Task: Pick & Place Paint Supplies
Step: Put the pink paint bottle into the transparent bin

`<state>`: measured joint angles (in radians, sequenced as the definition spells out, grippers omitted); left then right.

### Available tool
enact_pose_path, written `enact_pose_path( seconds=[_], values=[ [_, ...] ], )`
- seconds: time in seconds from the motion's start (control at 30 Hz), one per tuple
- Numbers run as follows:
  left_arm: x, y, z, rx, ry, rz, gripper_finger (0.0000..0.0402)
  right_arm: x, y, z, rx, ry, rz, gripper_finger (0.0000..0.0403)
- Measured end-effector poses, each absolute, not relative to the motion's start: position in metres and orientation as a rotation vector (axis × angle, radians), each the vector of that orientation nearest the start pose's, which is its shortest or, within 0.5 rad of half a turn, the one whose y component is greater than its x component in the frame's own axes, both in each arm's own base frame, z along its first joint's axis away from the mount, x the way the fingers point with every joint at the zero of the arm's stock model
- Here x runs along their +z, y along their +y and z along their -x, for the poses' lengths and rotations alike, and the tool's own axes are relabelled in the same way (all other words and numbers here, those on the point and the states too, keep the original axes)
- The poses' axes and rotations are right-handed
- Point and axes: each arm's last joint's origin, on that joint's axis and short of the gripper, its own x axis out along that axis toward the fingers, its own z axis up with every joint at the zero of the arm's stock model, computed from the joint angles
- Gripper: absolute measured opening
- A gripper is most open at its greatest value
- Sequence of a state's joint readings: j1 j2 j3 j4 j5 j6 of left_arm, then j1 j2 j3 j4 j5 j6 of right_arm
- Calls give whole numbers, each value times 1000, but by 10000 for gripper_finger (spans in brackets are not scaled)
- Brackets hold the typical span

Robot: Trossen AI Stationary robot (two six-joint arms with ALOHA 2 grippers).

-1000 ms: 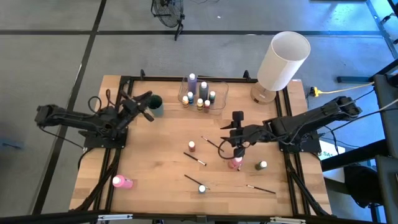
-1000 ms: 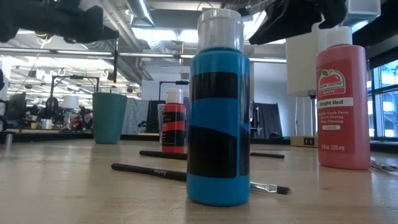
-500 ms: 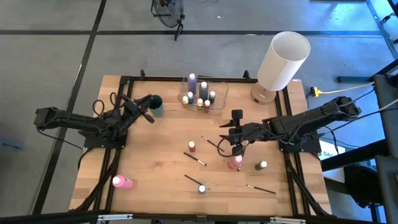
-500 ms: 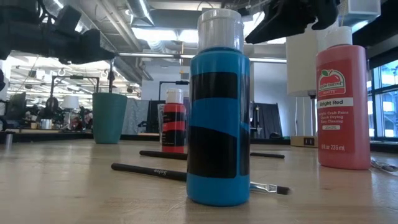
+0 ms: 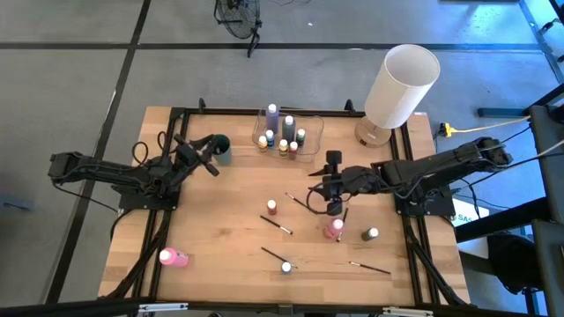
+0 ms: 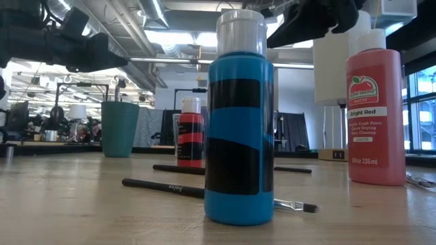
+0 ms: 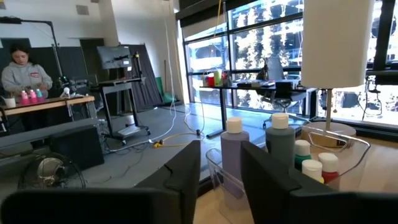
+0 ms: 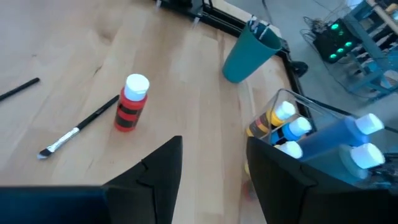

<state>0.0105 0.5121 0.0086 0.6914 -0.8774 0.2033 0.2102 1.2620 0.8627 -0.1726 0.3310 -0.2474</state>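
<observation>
L gripper [image 5: 211, 157] by teal cup [image 5: 221, 149], far left, jaws now parting w/ nothing between; R gripper [image 5: 333, 187] up near pink bottle [image 5: 334, 229], empty. We've still got loose supplies.

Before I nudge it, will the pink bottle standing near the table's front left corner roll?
Probably not. The pink bottle stands upright on bare wood, and its flat base should keep it from rolling. It looks like light plastic.
</observation>
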Motion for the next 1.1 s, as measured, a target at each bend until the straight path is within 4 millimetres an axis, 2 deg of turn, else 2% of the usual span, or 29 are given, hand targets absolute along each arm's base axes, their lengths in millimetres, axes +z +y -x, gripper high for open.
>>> enact_pose_path(
  seconds=[0.23, 0.4, 0.6, 0.77, 0.93, 1.1],
  values=[
    [184, 24, -118, 899, -84, -118, 151, 261, 46, -267, -25, 577, 387, 181],
    [200, 22, -120, 890, -80, -204, 183, 261, 46, -267, -25, 575, 386, 181],
    [247, 13, -126, 833, -88, -301, 197, 261, 46, -266, -25, 578, 387, 181],
    [292, 1, -136, 672, 9, -298, 195, 260, 46, -266, -25, 581, 387, 181],
    [328, -14, -148, 478, 219, -331, 196, 260, 46, -266, -25, 585, 386, 181],
    [349, -32, -156, 212, 529, -352, 187, 259, 47, -266, 17, 590, 374, 181]
  ],
)
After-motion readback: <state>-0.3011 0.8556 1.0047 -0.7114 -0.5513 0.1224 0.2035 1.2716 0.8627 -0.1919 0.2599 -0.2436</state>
